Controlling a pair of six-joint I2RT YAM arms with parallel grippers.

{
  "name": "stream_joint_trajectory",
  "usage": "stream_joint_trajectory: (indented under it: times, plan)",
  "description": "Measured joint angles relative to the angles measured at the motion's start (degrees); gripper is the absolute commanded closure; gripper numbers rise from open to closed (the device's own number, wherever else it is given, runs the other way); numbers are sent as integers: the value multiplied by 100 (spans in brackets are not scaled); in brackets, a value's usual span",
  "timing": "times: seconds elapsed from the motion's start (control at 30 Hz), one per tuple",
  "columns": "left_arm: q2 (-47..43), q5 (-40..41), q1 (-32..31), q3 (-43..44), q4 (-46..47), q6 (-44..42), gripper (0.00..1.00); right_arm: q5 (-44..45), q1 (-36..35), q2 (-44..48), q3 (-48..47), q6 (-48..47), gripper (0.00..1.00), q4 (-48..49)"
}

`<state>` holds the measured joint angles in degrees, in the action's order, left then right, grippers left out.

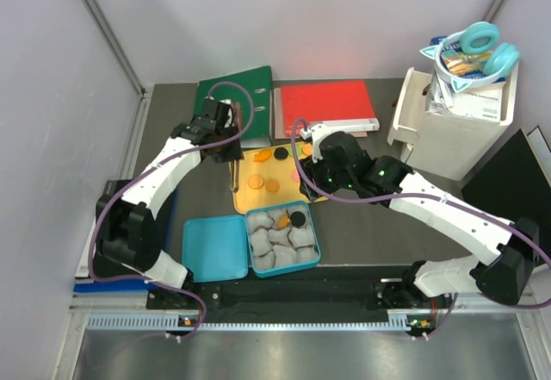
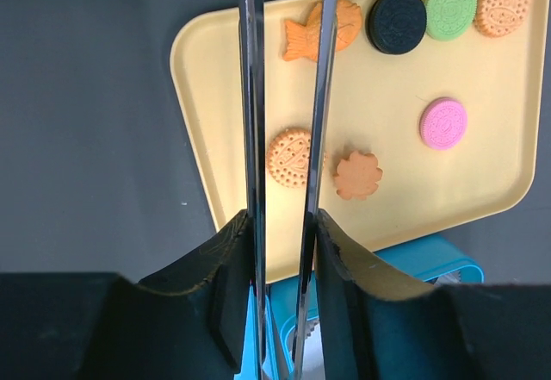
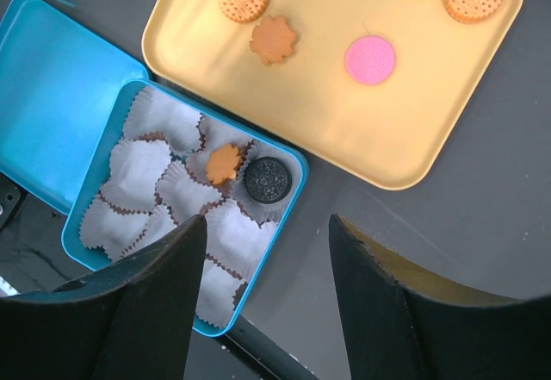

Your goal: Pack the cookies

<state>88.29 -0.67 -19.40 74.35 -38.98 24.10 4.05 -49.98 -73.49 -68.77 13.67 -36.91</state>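
Right wrist: cookies [image 3: 370,59] lie beyond the right end effector [image 3: 267,225].

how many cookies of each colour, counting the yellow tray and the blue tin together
orange cookies: 5
black cookies: 2
green cookie: 1
pink cookie: 1
total: 9

The dark desk [image 1: 370,229] carries a yellow tray [image 1: 245,199], a blue tin [image 1: 284,270], its lid [image 1: 215,248], a green binder [image 1: 250,87], a red binder [image 1: 327,102] and a white bin [image 1: 448,130].
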Motion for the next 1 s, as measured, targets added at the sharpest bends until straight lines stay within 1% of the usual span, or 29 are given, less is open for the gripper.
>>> stream_joint_trajectory:
  times: [0.13, 0.23, 0.37, 0.53, 0.7, 0.8, 1.0]
  plan:
    - [37, 0, 0, 35, -44, -31, 55, 0, 0, -17, 0, 0, 41, 2]
    - [37, 4, 0, 57, -52, -48, 55, -2, 0, -17, 0, 0, 41, 2]
    - [37, 7, 0, 57, -76, -79, 59, 0, 0, -17, 0, -2, 41, 0]
    - [37, 7, 0, 59, -109, -118, 59, -2, 0, -17, 0, -2, 41, 0]
    - [-35, -7, -57, 68, -203, -247, 54, 2, 0, -17, 0, -4, 41, 0]
    - [-219, -31, -240, 68, -275, -413, 53, 13, 0, -17, 0, -4, 41, 0]
    - [-339, 271, -979, 92, -365, -619, 54, 28, 0, -17, 0, -4, 41, 2]
